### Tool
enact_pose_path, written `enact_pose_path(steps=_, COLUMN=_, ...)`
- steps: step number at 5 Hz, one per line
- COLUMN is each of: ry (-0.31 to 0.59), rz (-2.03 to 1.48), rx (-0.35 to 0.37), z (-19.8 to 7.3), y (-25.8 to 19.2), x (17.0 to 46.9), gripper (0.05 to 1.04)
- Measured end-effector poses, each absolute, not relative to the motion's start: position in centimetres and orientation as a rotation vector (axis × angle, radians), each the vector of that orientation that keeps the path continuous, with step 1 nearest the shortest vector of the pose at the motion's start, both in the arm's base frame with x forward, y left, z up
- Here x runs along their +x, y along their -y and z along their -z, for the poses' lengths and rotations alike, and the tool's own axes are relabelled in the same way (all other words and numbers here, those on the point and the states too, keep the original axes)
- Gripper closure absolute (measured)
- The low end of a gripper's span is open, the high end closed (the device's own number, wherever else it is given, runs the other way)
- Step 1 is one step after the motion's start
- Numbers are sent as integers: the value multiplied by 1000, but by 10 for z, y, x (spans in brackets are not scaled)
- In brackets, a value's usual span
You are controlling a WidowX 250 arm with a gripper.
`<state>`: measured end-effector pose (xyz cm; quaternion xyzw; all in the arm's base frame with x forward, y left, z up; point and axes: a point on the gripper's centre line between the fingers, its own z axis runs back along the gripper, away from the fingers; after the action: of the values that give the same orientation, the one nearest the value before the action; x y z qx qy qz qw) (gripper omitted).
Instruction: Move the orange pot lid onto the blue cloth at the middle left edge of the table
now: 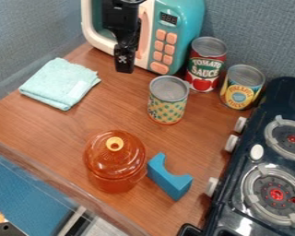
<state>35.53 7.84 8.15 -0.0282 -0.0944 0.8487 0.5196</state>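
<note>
hanging before the microwave (185, 27), the end effector (123, 64), apart or together impossible to tell, orange lid (122, 154) atop pot (115, 182)

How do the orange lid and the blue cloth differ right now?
The lid is glossy, see-through orange; the cloth is matte, pale blue.
The lid is domed with a yellow knob; the cloth is folded into a flat pad.
The lid sits up on the orange pot; the cloth lies directly on the table.
Shared: both are left of the stove in view.
</note>
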Motion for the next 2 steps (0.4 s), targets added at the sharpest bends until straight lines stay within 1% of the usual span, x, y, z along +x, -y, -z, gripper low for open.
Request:
enact_pose_path(steps=1, ry=200, rz=-2039, rx=-36, z=-69, y=-78, x=353, gripper=85)
enact_pose_path(steps=2, ry=189, rz=-2024, rx=30, z=-71, y=-69, x=338, gripper=85)
